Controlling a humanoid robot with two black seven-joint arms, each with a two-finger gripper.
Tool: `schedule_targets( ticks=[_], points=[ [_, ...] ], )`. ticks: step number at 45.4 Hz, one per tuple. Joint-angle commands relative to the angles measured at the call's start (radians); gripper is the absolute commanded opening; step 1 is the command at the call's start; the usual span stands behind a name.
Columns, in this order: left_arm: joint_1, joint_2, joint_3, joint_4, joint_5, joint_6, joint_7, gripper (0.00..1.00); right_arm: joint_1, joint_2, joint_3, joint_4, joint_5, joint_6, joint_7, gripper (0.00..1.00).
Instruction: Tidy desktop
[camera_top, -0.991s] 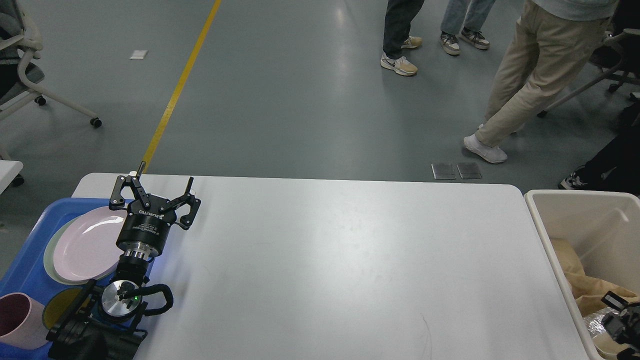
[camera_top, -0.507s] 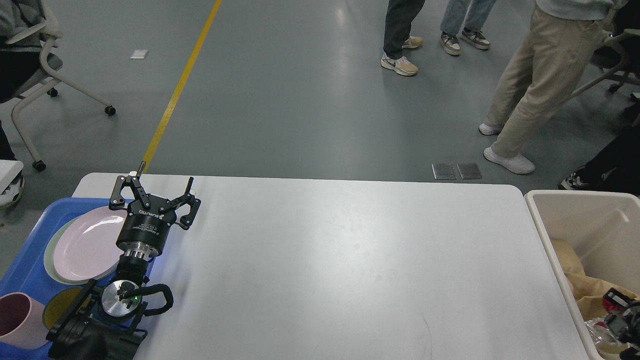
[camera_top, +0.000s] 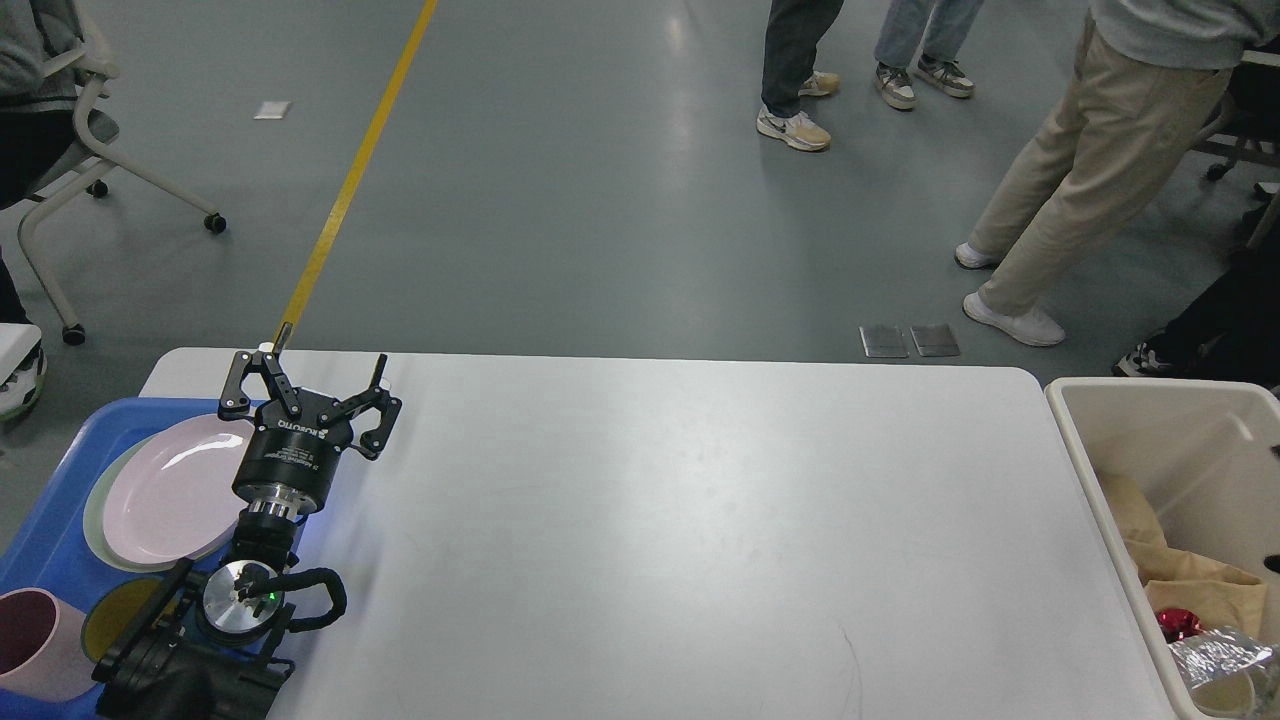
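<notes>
The desktop (camera_top: 680, 520) is a wide white tabletop with rounded corners, and its surface is bare. My left gripper (camera_top: 305, 378) hangs over the desktop's far left part, beside the blue tray (camera_top: 50, 530). It is open and nothing sits between its fingers. My right gripper is out of view.
The blue tray at the left holds stacked pink and pale green plates (camera_top: 165, 495), a pink cup (camera_top: 30, 645) and a yellow dish (camera_top: 115, 620). A beige bin (camera_top: 1110, 470) at the right edge holds brown paper, foil and a cup. People and chairs stand beyond the table.
My right gripper, seen over the bin at the lower right, has drawn out of view. The left arm has not moved. The people beyond the table have shifted.
</notes>
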Motion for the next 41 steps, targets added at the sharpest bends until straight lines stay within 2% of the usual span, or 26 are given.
schedule_targets(
  ticks=[1,5,10,14,18,21,25,29,30,31,34,37,41],
  points=[
    [0.0,0.0,0.001,0.0,0.0,0.0,0.0,0.97,0.071,-0.072,0.447,0.126,-0.002,0.0,0.001,1.0],
    [0.0,0.0,-0.001,0.0,0.0,0.0,0.0,0.97,0.088,-0.129,0.758,0.257,0.0,0.0,0.001,1.0],
    [0.0,0.0,0.001,0.0,0.0,0.0,0.0,0.97,0.068,-0.133,1.067,0.395,0.0,0.003,0.001,1.0],
    [0.0,0.0,-0.001,0.0,0.0,0.0,0.002,0.97,-0.007,-0.113,1.226,0.499,-0.017,0.029,0.003,1.0],
    [0.0,0.0,-0.001,0.0,0.0,0.0,0.002,0.97,-0.09,-0.095,1.358,0.58,-0.032,0.103,0.021,1.0],
    [0.002,0.0,0.001,0.0,0.0,0.0,0.002,0.97,-0.15,-0.064,1.476,0.599,-0.072,0.166,0.073,1.0],
    [0.002,0.0,0.001,0.0,0.0,0.0,0.002,0.97,-0.233,0.025,1.585,0.61,-0.172,0.245,0.172,1.0],
    [0.0,0.0,0.001,0.0,0.0,0.0,0.002,0.97,-0.308,0.115,1.622,0.619,-0.261,0.31,0.293,1.0],
    [0.0,0.0,0.001,0.0,0.0,0.0,0.002,0.97,-0.323,0.133,1.624,0.62,-0.278,0.311,0.319,1.0],
    [0.002,0.0,-0.001,0.0,0.0,0.0,0.002,0.97,-0.346,0.167,1.624,0.622,-0.319,0.308,0.386,1.0],
    [0.002,0.0,-0.001,0.0,0.0,0.0,0.0,0.97,-0.355,0.201,1.626,0.622,-0.358,0.293,0.465,1.0],
    [0.002,0.0,0.001,0.0,0.0,0.0,0.0,0.97,-0.366,0.224,1.623,0.62,-0.367,0.256,0.502,1.0],
    [0.0,0.0,0.001,0.0,0.0,0.0,0.002,0.97,-0.371,0.238,1.618,0.623,-0.368,0.204,0.503,1.0]
  ],
)
